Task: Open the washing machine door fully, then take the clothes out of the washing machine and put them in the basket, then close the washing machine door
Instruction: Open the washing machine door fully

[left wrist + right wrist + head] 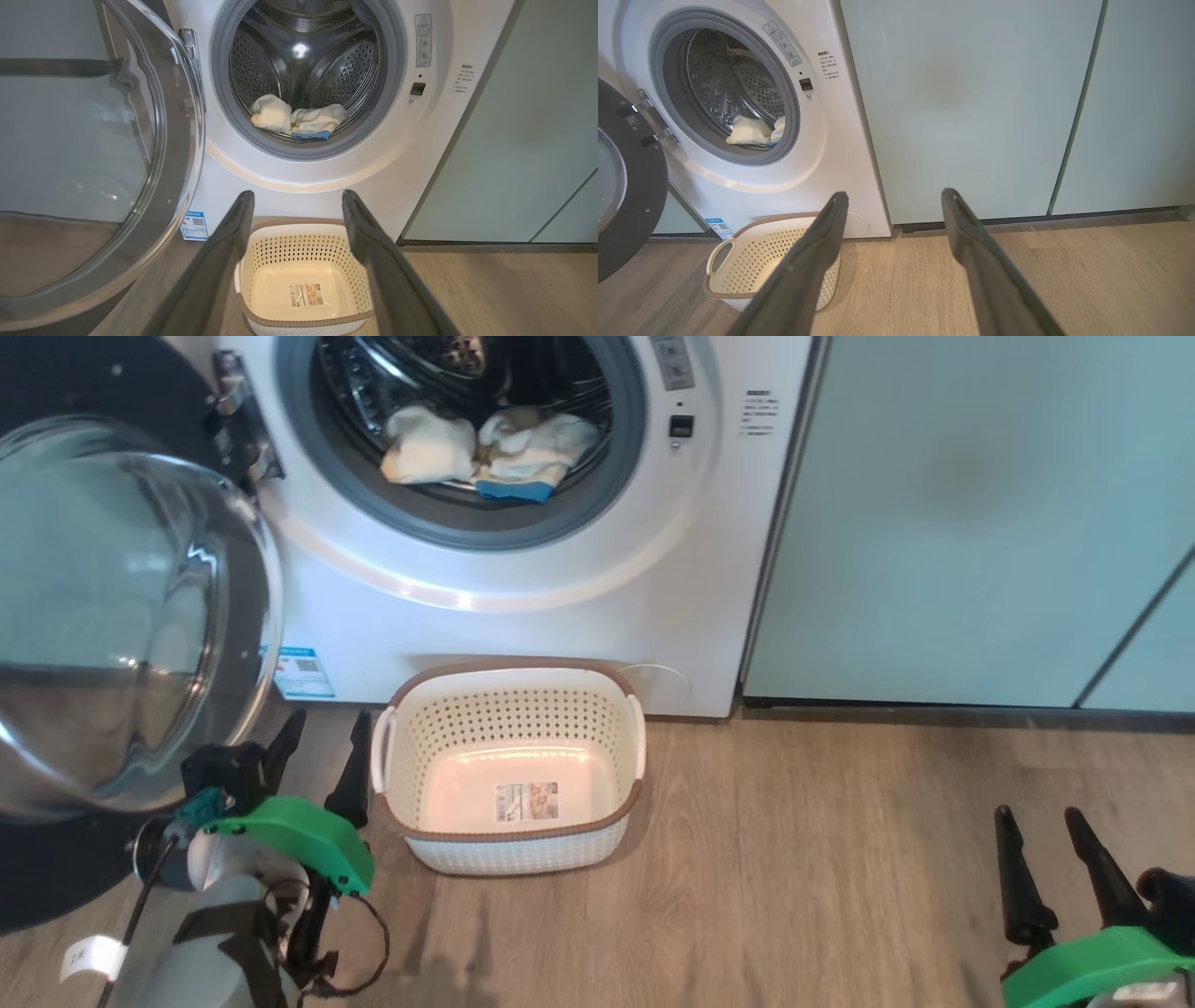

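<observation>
Door (121, 616) open, left side. Clothes (485, 453) at drum mouth (611, 495), front lip. Basket (512, 665) on floor (794, 859) below, empty. Left hand (329, 716), right hand (1038, 814): fingers spread, nothing held. Risk: left arm lift may clip door or basket; cloth may slip to floor

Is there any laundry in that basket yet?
No, the basket holds nothing but a label on its floor; the clothes lie inside the washing machine.

Your left gripper (327, 739) sits just beside the basket's (523, 665) left handle, with its two dark fingers spread apart and nothing between them. Its grey forearm (219, 943) angles down and to the left behind it. Your right gripper (1038, 826) hangs well off to the basket's right, fingers likewise parted and empty.
</observation>
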